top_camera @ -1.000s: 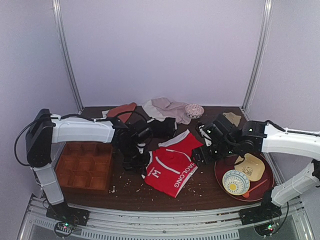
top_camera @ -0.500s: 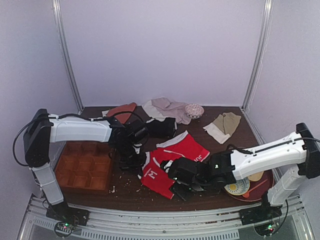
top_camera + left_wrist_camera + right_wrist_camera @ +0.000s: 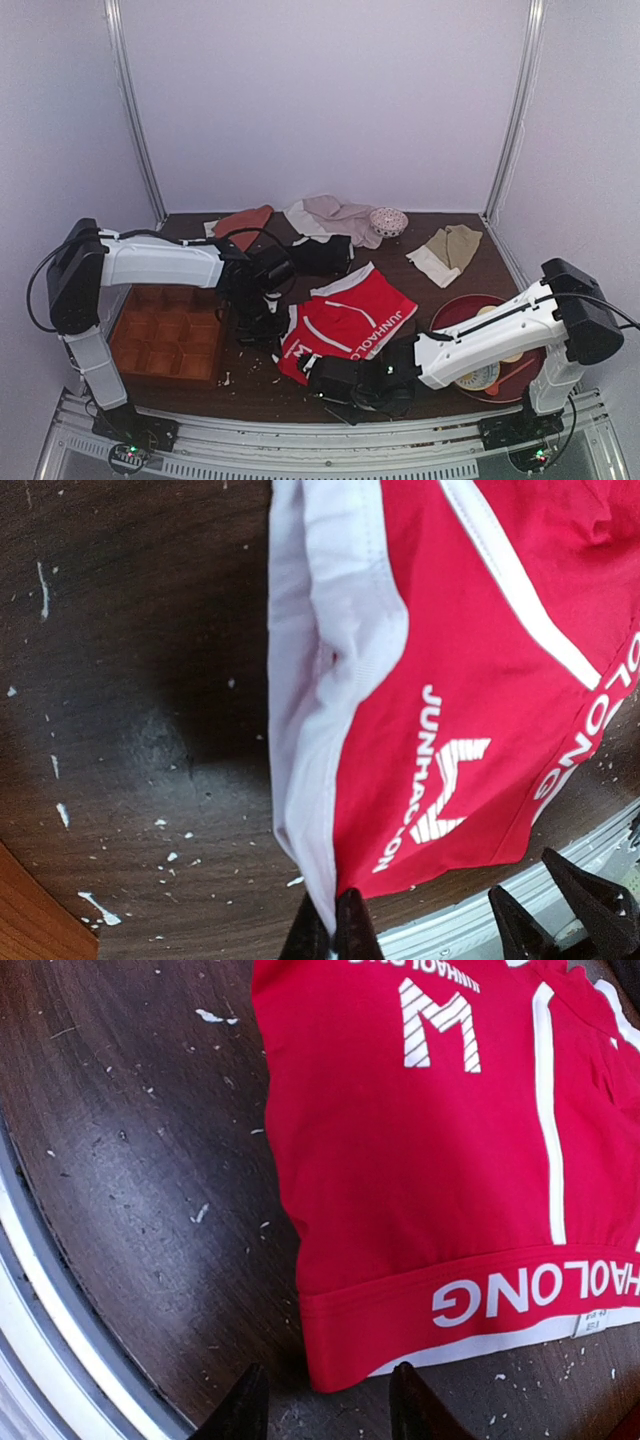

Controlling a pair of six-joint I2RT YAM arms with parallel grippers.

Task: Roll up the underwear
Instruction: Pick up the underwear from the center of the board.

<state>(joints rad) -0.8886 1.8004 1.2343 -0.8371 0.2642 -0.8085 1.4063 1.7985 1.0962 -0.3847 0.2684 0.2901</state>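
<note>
The underwear [image 3: 350,318] is bright red with white stripes and white lettering, and it lies spread on the dark table at the centre. My left gripper [image 3: 262,322] is at its left side, shut on the white edge [image 3: 300,810] of the underwear [image 3: 470,670]; the left gripper [image 3: 335,935] has its fingertips pressed together on the fabric. My right gripper [image 3: 338,378] is low at the garment's near corner. In the right wrist view the right gripper [image 3: 328,1410] is open, its fingers [image 3: 245,1410] on either side of the red waistband corner [image 3: 350,1365] just ahead, not touching it.
A wooden compartment tray [image 3: 165,340] sits at the left. A red plate [image 3: 455,312] with a patterned bowl [image 3: 472,375] is at the right. Black briefs [image 3: 322,255], a beige garment [image 3: 447,250], pale cloths [image 3: 335,215] and a small bowl [image 3: 388,220] lie at the back. The metal table rim [image 3: 40,1290] runs close by the right gripper.
My right arm has swung from beside the plate across to the underwear's near corner, and its jaws have narrowed. The underwear now lies flatter. My left gripper has stayed shut on the edge.
</note>
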